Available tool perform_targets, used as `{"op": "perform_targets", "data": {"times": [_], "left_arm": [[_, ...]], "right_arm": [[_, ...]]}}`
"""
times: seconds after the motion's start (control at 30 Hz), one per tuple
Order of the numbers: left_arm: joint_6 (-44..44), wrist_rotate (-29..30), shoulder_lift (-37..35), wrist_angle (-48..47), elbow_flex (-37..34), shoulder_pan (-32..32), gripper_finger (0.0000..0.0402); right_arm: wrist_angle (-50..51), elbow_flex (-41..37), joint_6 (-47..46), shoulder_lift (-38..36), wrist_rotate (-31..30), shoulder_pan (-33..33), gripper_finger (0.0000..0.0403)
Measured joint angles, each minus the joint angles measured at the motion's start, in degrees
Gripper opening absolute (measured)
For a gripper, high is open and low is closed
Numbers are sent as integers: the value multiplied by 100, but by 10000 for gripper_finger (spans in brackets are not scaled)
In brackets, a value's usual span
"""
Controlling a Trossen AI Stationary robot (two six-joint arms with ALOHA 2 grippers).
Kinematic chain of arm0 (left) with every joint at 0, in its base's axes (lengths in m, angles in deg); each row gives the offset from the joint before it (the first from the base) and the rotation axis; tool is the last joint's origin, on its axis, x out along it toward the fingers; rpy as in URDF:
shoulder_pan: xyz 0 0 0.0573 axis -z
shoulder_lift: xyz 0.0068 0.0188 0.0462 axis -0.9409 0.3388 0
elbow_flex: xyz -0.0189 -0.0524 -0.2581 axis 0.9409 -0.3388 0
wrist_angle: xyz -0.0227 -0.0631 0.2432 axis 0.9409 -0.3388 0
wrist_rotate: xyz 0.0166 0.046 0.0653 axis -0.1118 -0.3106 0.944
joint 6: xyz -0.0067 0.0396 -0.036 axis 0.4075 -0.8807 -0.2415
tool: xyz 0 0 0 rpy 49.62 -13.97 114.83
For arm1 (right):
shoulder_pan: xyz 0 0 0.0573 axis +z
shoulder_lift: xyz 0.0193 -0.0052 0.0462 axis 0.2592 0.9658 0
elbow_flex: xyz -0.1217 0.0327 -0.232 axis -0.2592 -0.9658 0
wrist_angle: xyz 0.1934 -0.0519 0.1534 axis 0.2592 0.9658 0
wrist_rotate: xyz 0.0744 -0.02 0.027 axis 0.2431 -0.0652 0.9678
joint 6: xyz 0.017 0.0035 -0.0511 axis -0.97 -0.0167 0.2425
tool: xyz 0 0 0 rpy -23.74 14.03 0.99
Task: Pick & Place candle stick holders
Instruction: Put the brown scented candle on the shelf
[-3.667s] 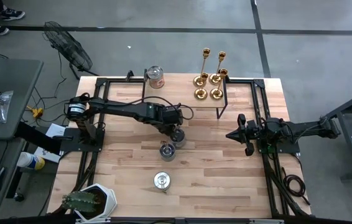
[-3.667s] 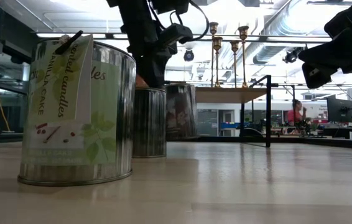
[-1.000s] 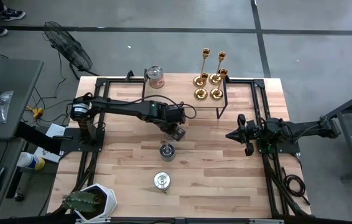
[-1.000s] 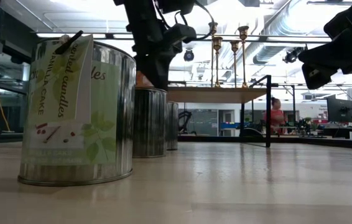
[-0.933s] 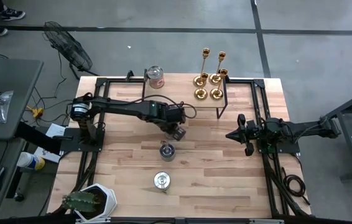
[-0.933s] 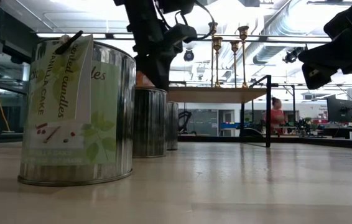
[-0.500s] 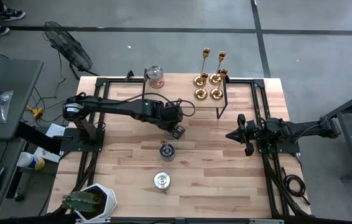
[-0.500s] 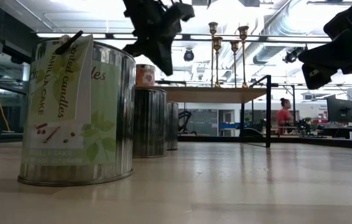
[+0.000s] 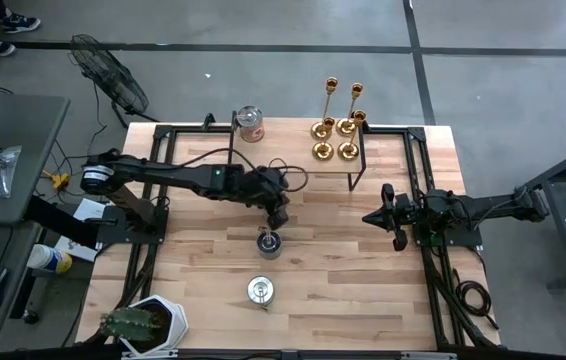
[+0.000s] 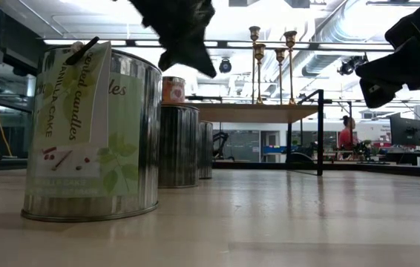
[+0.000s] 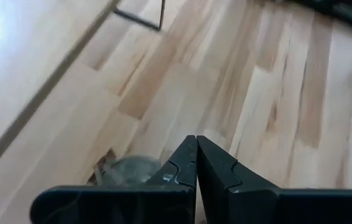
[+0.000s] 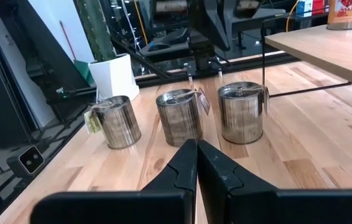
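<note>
A: Left gripper?

B: Fingers pressed tight together, nothing btwn them. Hangs above the table, w/ one silver tin right under its tip in the high view, mostly hidden by it. In the left wrist view the closed fingertips point down at the wood, w/ a blurred tin lid just beside them.

A: Other tins?

B: Second tin just in front of the gripper, third tin nearer the table's front edge. Right wrist view shows all 3 upright in a row, apart from each other. Low view: the front one has a label reading "candles". A fourth can, red label, sits at the back edge on the raised shelf.

A: Gold candlesticks?

B: Four, clustered at the shelf's back right corner, upright, bases close together, diff heights. Well apart from both grippers.

A: Right gripper?

B: Also closed, empty, parked at the table's right side, pointing inward.

A: Anything else?

B: Potted cactus at front left corner. A person in red far off in the room.
</note>
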Motion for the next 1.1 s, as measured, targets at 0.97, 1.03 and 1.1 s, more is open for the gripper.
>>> {"op": "perform_targets", "data": {"times": [0.97,1.03,1.1], "left_arm": [[709,-910,-231,-1589,329,-353,300],[737,-1114,-67,-1674,521,-352,323],[909,-1163,76,-1770,616,-352,342]], "right_arm": [[-14,0,0,37,0,0,4],[-13,0,0,39,0,-2,4],[-15,0,0,39,0,0,4]]}}
